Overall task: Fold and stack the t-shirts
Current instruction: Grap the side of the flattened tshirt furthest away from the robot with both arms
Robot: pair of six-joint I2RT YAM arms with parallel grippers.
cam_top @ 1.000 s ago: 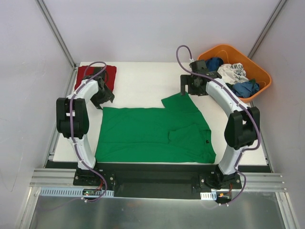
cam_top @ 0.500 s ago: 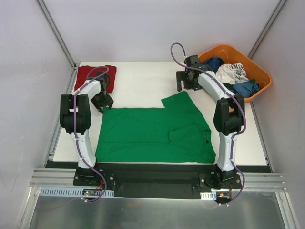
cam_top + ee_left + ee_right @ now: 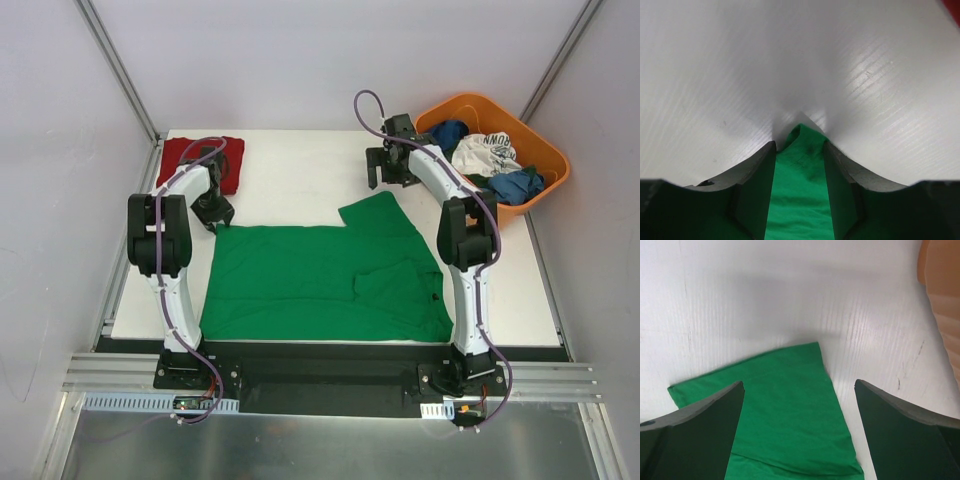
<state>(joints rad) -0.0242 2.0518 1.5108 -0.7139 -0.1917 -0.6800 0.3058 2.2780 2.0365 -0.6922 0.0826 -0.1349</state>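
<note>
The bright green t-shirt lies spread flat across the near half of the table, one sleeve pointing to the far right. The dark red t-shirt lies folded at the far left corner. My left gripper is down at the green shirt's far left corner. In the left wrist view that corner bunches up between the fingers of the left gripper, which stand half apart on either side of it. My right gripper hovers wide open over the sleeve end, and the right gripper holds nothing.
An orange basket stands at the far right, holding blue garments and a white printed one. Its wall shows at the right edge of the right wrist view. White tabletop lies between the two grippers.
My left gripper's jaws have narrowed around the green shirt's corner, and it has come down onto that corner. The right gripper has shifted slightly farther back and left, still wide open.
</note>
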